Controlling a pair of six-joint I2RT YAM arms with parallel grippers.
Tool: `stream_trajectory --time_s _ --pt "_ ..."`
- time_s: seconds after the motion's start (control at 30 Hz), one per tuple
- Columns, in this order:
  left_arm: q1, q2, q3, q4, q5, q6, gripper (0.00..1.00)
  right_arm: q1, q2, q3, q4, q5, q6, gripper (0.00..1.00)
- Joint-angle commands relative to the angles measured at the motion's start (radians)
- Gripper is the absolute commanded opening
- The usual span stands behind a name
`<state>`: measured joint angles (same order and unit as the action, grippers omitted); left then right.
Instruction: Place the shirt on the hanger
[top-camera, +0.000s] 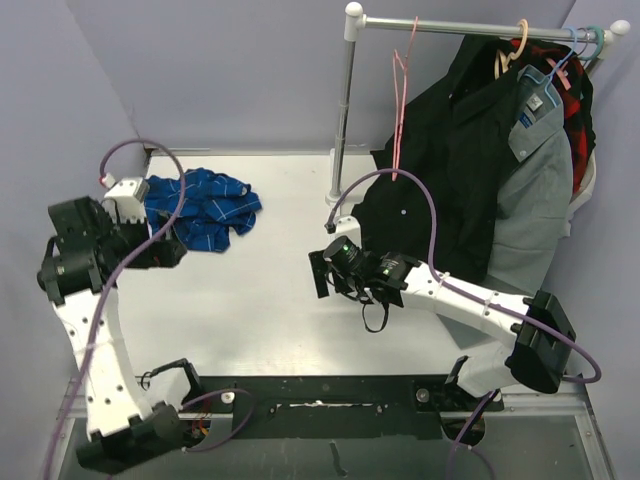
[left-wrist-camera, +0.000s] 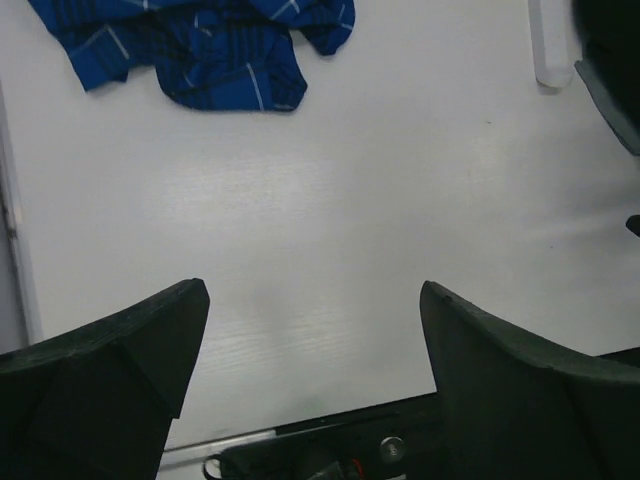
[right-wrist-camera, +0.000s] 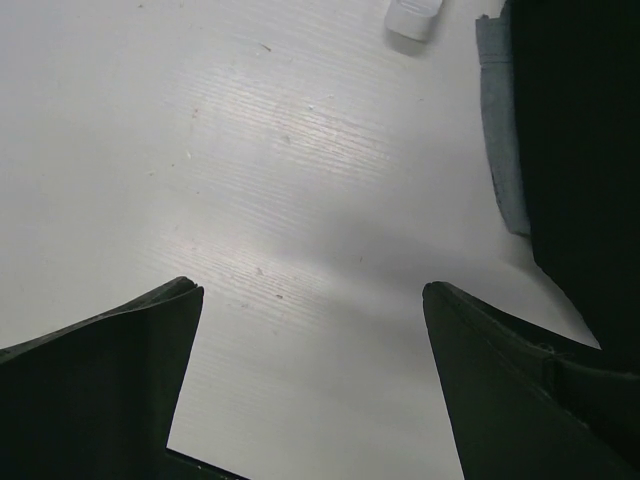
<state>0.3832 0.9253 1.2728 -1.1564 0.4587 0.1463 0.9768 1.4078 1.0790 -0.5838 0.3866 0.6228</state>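
The royal-blue plaid shirt (top-camera: 205, 208) lies crumpled on the white table at the far left; it also shows at the top left of the left wrist view (left-wrist-camera: 200, 50). The thin pink hanger (top-camera: 400, 110) hangs bare from the rack bar at the back. My left gripper (top-camera: 168, 250) is open and empty, just near of the shirt and not touching it; its fingers frame bare table (left-wrist-camera: 315, 330). My right gripper (top-camera: 325, 270) is open and empty over mid-table, left of the hanging clothes (right-wrist-camera: 312, 330).
A clothes rack with a metal pole (top-camera: 343, 110) stands at the back. A black jacket (top-camera: 450, 170), a grey collared shirt (top-camera: 540, 190) and a red-black plaid garment (top-camera: 577, 95) hang on it. The rack's foot shows in both wrist views (left-wrist-camera: 550, 45) (right-wrist-camera: 415, 15).
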Motion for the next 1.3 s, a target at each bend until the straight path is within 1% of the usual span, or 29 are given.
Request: stream_trajectory --time_s 0.0,0.07,0.1,0.13,0.2,0.23,0.27,0.3,0.37,0.4,0.43,0.47,0.5,0.67,0.8,0.9,0.97,1.07,1.1,1.13,1.17,1.2,1.23,1.27 --pt "-0.086 0.225 0.195 0.022 0.033 0.231 0.82 0.006 -0.012 0.028 0.083 -0.046 -0.037 0.98" --pt "-0.146 0.293 0.201 0.119 -0.061 0.288 0.72 0.007 -0.005 0.037 0.083 -0.052 -0.04 0.98" --pt "-0.167 0.326 0.199 0.167 -0.092 0.313 0.65 0.008 -0.009 0.037 0.09 -0.062 -0.044 0.98" --pt "-0.178 0.38 0.199 0.214 -0.111 0.327 0.52 0.008 -0.016 0.034 0.1 -0.086 -0.05 0.98" --pt "-0.181 0.486 0.228 0.277 -0.12 0.338 0.16 0.009 -0.038 0.017 0.134 -0.133 -0.059 0.98" --pt "-0.182 0.554 0.262 0.285 -0.117 0.341 0.03 0.011 -0.05 0.005 0.155 -0.157 -0.062 0.98" --pt "-0.182 0.614 0.304 0.281 -0.1 0.34 0.0 0.012 -0.063 -0.007 0.172 -0.181 -0.067 0.98" --pt "-0.182 0.681 0.364 0.271 -0.076 0.347 0.03 0.014 -0.073 -0.016 0.188 -0.197 -0.071 0.98" --pt "-0.183 0.79 0.442 0.253 -0.028 0.367 0.31 0.021 -0.088 -0.025 0.204 -0.221 -0.076 0.98" --pt "-0.184 0.833 0.463 0.264 -0.021 0.372 0.49 0.024 -0.091 -0.025 0.209 -0.23 -0.08 0.98" --pt "-0.19 0.87 0.478 0.285 -0.027 0.375 0.86 0.027 -0.093 -0.022 0.209 -0.23 -0.084 0.98" --pt "-0.201 0.903 0.494 0.304 -0.042 0.385 0.96 0.031 -0.093 -0.011 0.198 -0.22 -0.085 0.98" --pt "-0.214 0.94 0.515 0.315 -0.065 0.395 0.98 0.034 -0.092 -0.001 0.184 -0.208 -0.09 0.98" --pt "-0.27 1.1 0.615 0.354 -0.144 0.426 0.98 0.04 -0.081 0.054 0.1 -0.155 -0.105 0.98" --pt "-0.277 1.233 0.707 0.368 -0.212 0.401 0.98 0.048 -0.095 0.043 0.086 -0.128 -0.093 0.98" --pt "-0.282 1.311 0.768 0.359 -0.237 0.384 0.98 0.05 -0.105 0.028 0.09 -0.113 -0.082 0.98" --pt "-0.291 1.344 0.782 0.351 -0.253 0.38 0.98 0.052 -0.103 0.025 0.093 -0.112 -0.079 0.98" --pt "-0.311 1.366 0.764 0.329 -0.265 0.389 0.98 0.054 -0.091 0.032 0.09 -0.106 -0.081 0.98" --pt "-0.32 1.364 0.749 0.317 -0.261 0.398 0.95 0.054 -0.087 0.039 0.083 -0.097 -0.08 0.98" --pt "-0.332 1.355 0.725 0.313 -0.258 0.409 0.88 0.055 -0.087 0.045 0.08 -0.09 -0.078 0.98" --pt "-0.342 1.338 0.683 0.315 -0.257 0.42 0.76 0.056 -0.089 0.049 0.08 -0.086 -0.079 0.98" --pt "-0.354 1.318 0.648 0.32 -0.255 0.434 0.5 0.055 -0.092 0.05 0.083 -0.083 -0.081 0.98" --pt "-0.363 1.283 0.619 0.327 -0.255 0.438 0.19 0.055 -0.095 0.05 0.087 -0.08 -0.082 0.98" --pt "-0.369 1.255 0.601 0.323 -0.248 0.439 0.0 0.054 -0.097 0.05 0.089 -0.08 -0.084 0.98"
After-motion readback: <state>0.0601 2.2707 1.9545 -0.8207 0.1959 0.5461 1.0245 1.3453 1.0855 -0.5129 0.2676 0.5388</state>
